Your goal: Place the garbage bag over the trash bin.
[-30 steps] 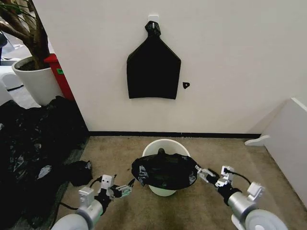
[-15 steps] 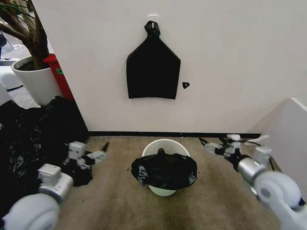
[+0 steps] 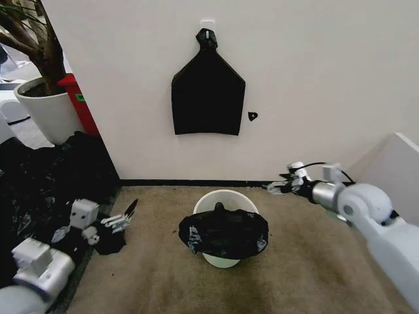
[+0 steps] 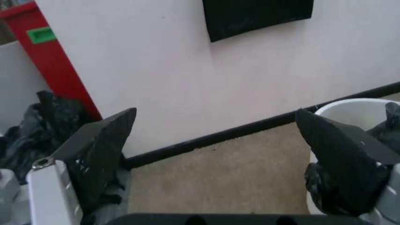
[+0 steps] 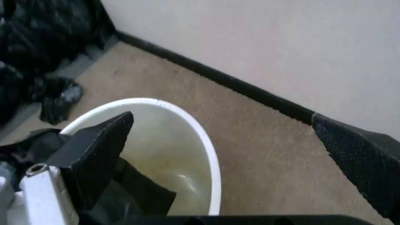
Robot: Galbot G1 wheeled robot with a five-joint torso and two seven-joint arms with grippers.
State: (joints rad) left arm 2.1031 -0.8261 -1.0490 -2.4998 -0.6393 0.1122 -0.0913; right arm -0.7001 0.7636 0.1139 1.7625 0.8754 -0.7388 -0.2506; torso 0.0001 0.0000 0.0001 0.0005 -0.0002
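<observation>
**Bag draped on the bin, both our grippers apart from it**

Beige carpet point(image 3: 314, 275) runs up to a white wall point(image 3: 327, 78) with a dark baseboard, and on that carpet, close to the wall, stands the trash bin point(image 3: 222, 196). We see the garbage bag point(image 3: 224, 232) draped over the near part of the bin's rim and hanging down its front, glossy and wrinkled; the far part of the rim is bare and the cream inside shows there. From our right wrist view the bin's rim point(image 5: 206, 145) curves just below the camera, with black plastic point(image 5: 134, 187) lying inside its near edge.

Our left gripper point(image 3: 123, 218) hovers low on the left, well apart from the bin, its fingers spread and holding nothing; the left wrist view shows both dark fingers point(image 4: 103, 150) wide apart over bare carpet. Our right gripper point(image 3: 278, 188) is stretched out on the right near the baseboard, beyond the bin and just beside it, released too, its fingers point(image 5: 97, 150) wide apart.

On the wall hangs a flat black bundle point(image 3: 208, 98) with a knotted top. At left lie a heap of black plastic point(image 3: 46, 183), a white plant pot point(image 3: 46, 111) and a red box point(image 3: 82, 104).
</observation>
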